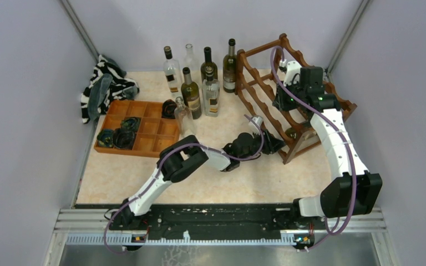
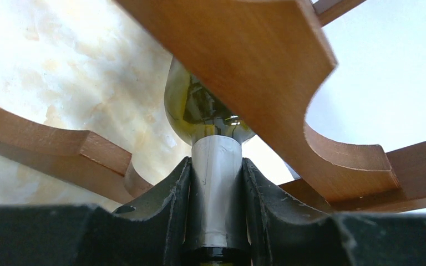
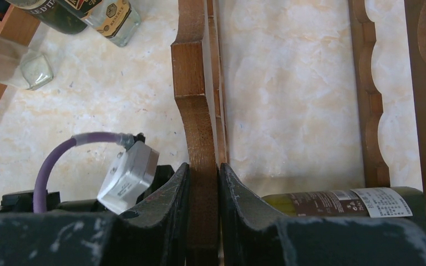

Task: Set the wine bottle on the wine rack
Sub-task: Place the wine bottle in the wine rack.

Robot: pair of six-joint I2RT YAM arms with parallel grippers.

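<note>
Wine bottle, left wrist view: olive-green glass with a silver foil neck, lying among the scalloped rails of the wine rack. Left gripper is clamped on the foil neck, both fingers pressed against it. One rail crosses close over the shoulder; another curves below on the left.

Right wrist view: right gripper is clamped on a wooden rail of the rack, apparently bracing it. The bottle body, label showing, lies low in the rack, just beside that grip. The left arm's wrist camera, with its purple cable, sits close on the other side.

Top external view: the rack stands at the right rear of the table. The left arm reaches its low near end, the right arm its middle.

Step in hand, as judged: seating the bottle in its cradle. To do it well:
- feed along the bottle's own axis;
- keep the rack braced;
- let go only once glass bears on wood;
- back straight out, clear of the rail over the shoulder.

Surroundings:
- spare bottles, standing in a group;
- compartment tray;
- striped cloth.

All are well apart from the work. Only the rails and the neighbouring wrist camera crowd it.
</note>
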